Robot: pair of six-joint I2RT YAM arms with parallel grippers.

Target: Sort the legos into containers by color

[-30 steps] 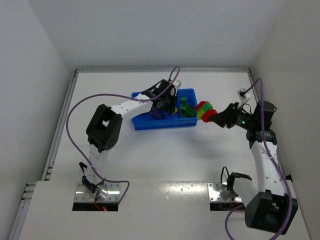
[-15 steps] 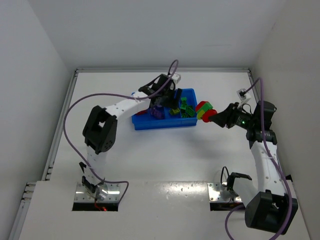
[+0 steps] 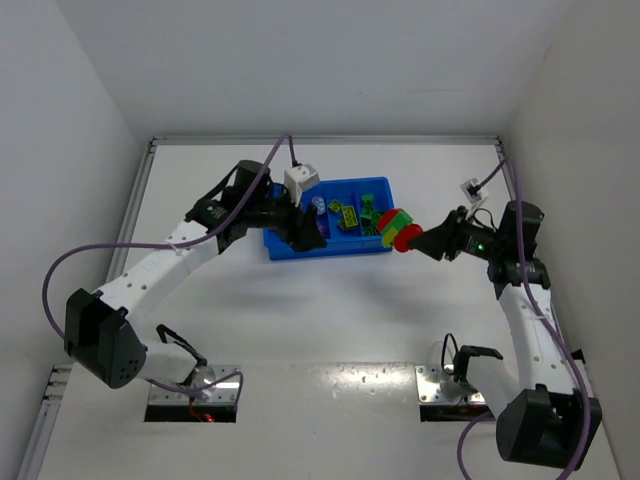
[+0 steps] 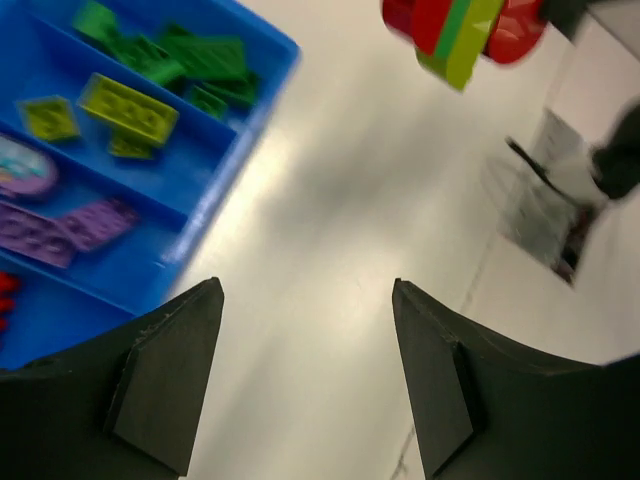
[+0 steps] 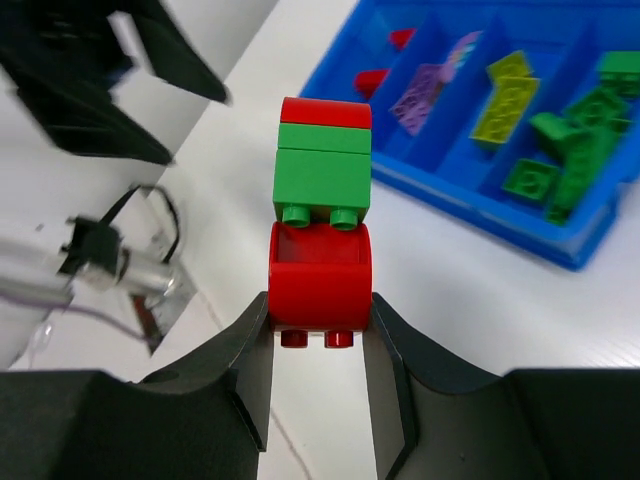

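Note:
My right gripper (image 5: 320, 310) (image 3: 414, 240) is shut on a stack of joined legos (image 5: 322, 230) (image 3: 393, 226), its red bottom brick between the fingers, green and red bricks above. It hangs just right of the blue tray (image 3: 330, 252) (image 5: 470, 215). The tray's containers hold green legos (image 5: 570, 150), yellow-green ones (image 5: 505, 95), purple ones (image 5: 425, 90) and red ones (image 5: 375, 78), each colour in its own compartment. My left gripper (image 4: 307, 300) (image 3: 305, 234) is open and empty at the tray's near left part, with bare table between its fingers. The left wrist view shows the held stack (image 4: 455, 25).
The tray (image 4: 235, 140) lies mid-table toward the back. White walls close in the table at the left, back and right. Purple cables loop from both arms. The arm base plates (image 3: 455, 385) sit at the near edge.
My left gripper opened and its arm rose over the tray, shifting toward the left and near side. The right gripper carried the stack slightly left, closer to the tray.

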